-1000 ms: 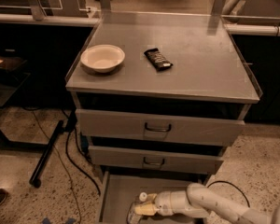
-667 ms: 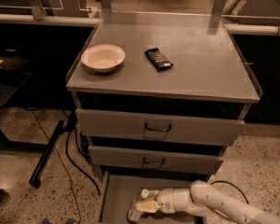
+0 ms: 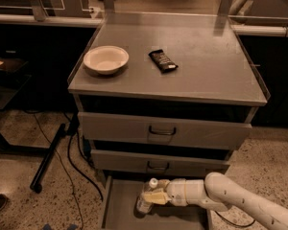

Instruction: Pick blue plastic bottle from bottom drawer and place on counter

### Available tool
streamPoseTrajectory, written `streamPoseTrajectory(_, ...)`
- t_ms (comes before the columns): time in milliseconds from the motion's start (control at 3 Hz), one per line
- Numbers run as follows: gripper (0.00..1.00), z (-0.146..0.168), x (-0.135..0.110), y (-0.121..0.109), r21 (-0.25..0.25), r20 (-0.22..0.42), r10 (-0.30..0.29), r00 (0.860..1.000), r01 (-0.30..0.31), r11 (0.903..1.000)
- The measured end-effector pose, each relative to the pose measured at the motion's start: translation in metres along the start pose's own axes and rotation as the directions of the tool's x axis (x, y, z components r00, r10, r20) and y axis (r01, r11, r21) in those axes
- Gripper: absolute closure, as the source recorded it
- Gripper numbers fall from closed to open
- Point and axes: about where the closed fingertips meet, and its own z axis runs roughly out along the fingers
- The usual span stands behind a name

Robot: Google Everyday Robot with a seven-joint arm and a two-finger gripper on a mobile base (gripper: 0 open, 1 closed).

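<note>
The blue plastic bottle (image 3: 144, 205), clear with a white cap, is held slightly tilted over the open bottom drawer (image 3: 119, 206), a flat grey tray at the foot of the cabinet. My gripper (image 3: 151, 197) reaches in from the right and its pale fingers (image 3: 157, 197) are shut around the bottle's middle. The white arm runs off to the lower right. The counter (image 3: 206, 61) is the flat grey top of the cabinet, above the drawers.
A white bowl (image 3: 106, 59) and a dark snack packet (image 3: 163, 60) lie on the counter's left half. Two closed drawers with loop handles (image 3: 162, 130) sit above the open one. A black pole and cables (image 3: 50, 155) lie on the floor to the left.
My gripper has lifted the bottle. The bottle's cap now sits higher and the bottle is more upright than before.
</note>
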Motion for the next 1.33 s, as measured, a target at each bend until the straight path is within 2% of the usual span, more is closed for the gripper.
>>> streamPoseTrajectory(333,1.00,-0.001,0.000,0.000,0.000,0.001,0.002,1.000,-0.002,1.0000)
streamPoseTrajectory(667,1.00,-0.021,-0.020,0.005,0.043,0.011,-0.027,1.000,0.027,0.9987)
streamPoseTrajectory(1000,1.00,-0.053,-0.050,0.015,0.106,0.010,-0.073,0.997,0.072,0.9918)
streamPoseTrajectory(1333,1.00,-0.086,-0.078,0.017,0.171,0.002,-0.112,0.994,0.110,0.9791)
